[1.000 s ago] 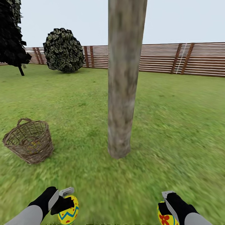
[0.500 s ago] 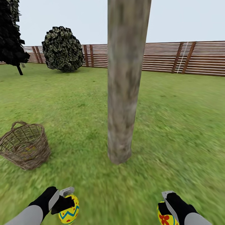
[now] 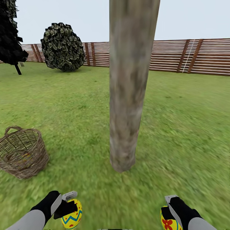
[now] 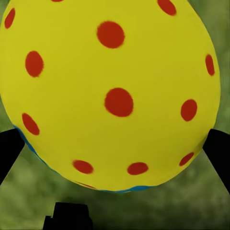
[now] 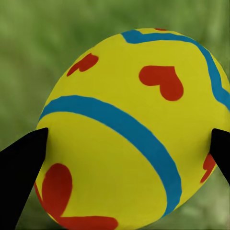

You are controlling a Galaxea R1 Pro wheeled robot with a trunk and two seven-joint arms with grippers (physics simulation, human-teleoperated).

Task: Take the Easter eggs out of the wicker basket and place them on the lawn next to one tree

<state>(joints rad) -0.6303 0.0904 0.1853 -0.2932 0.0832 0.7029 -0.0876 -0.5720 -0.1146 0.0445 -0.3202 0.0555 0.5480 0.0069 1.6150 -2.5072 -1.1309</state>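
My left gripper (image 3: 68,207) is shut on a yellow Easter egg (image 3: 72,218) with a blue zigzag and red dots; that egg (image 4: 112,91) looms close in the left wrist view. My right gripper (image 3: 167,212) is shut on a second yellow Easter egg (image 3: 168,222) with red marks, seen as an egg (image 5: 136,134) with blue bands and red hearts in the right wrist view. Straight ahead rises the grey-brown tree trunk (image 3: 127,86). The wicker basket (image 3: 22,153) stands on the lawn (image 3: 179,127) to the left; something yellowish shows dimly inside.
A slatted brown fence (image 3: 188,57) closes the lawn at the back. A round dark-leaved bush (image 3: 62,46) and a black tree (image 3: 11,35) stand far left. Grass lies open around the trunk's foot and to the right.
The view has moved forward: trunk and basket have drawn closer and the basket has slid left. Both grippers keep their eggs in the same place in the picture.
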